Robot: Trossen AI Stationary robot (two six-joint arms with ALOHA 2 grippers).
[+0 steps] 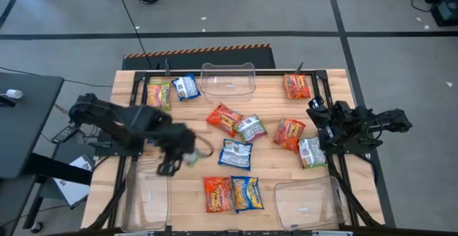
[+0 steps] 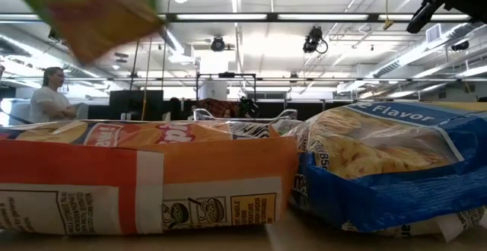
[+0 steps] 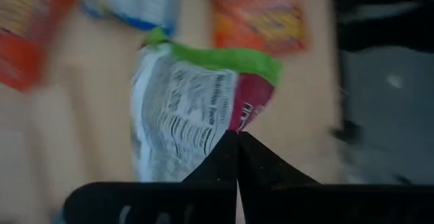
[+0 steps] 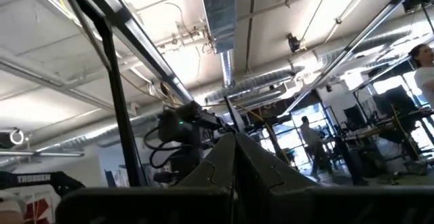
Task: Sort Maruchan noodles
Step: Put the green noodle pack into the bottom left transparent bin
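My left gripper has its jaws clenched on one corner of a green and pink noodle packet, which hangs from the tips with its white printed back toward my wrist camera. From above, that gripper sits over the front-left part of the desk, just beyond the clear bin at the front-left corner. In the low view the same packet shows lifted well clear of the desk.

Out from those jaws I count ten more packets lying on the wood. Nearest is a blue and white one, just to the right of the jaws. In front of it a red-orange packet and a blue and yellow packet lie touching, side by side. Beyond the jaws toward the middle are another red-orange one and a green and pink one, overlapping. At the far-left edge lie a green and yellow packet and a blue one.

My right gripper is clenched on nothing, its arm folded at the right edge. Close by it are three packets: red-orange, green and pink, and red-orange.

I count three clear bins: a second at the far middle, a third at the front right.
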